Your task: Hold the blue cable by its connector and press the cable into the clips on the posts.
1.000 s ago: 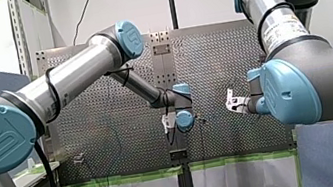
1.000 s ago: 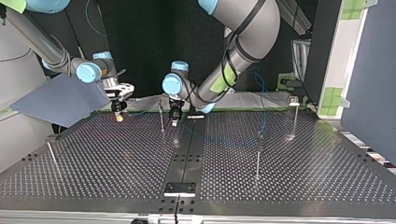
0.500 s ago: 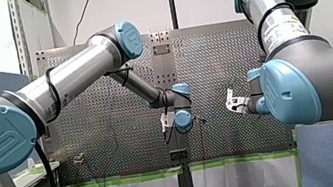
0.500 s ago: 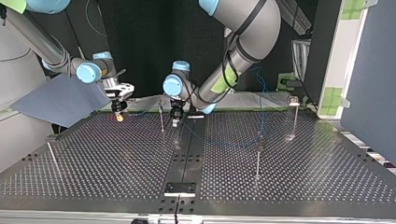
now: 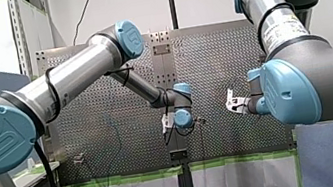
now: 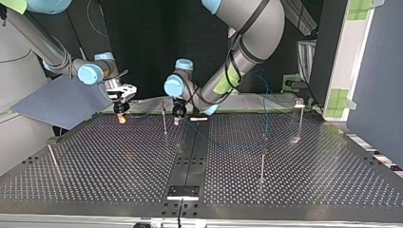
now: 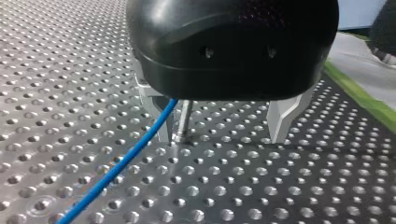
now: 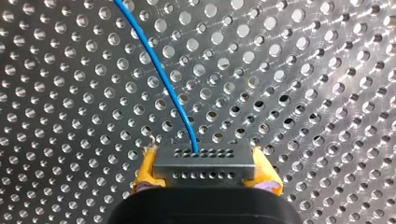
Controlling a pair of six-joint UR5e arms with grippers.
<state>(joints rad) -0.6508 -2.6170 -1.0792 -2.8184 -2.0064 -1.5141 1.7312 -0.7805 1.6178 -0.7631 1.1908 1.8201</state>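
Observation:
In the left wrist view my left gripper [image 7: 222, 137] hovers just over the perforated plate, open, its metal fingers [image 7: 280, 119] spread wide. A thin metal post [image 7: 184, 119] stands between them, close to one finger. The blue cable [image 7: 126, 161] runs past that post and off along the plate; I cannot tell whether it sits in the post's clip. My right gripper [image 8: 204, 161] is shut, its yellow pads clamping the grey connector [image 8: 224, 163], from which the blue cable [image 8: 161, 77] arcs away. In the top view my left gripper [image 6: 177, 116] is beside a post [image 6: 164, 118] and my right gripper [image 6: 121, 111] is further left.
More posts stand on the plate: one at the top view's centre right [image 6: 262, 159], one at the far right [image 6: 299, 116], one at the left [image 6: 52, 156]. The cable [image 6: 265, 107] hangs down to the centre-right post. A grey-blue sheet [image 6: 62, 102] lies behind my right gripper.
My left gripper has opened and risen slightly beside the post. The slack cable at the front view's left has shifted. My right arm has stayed still.

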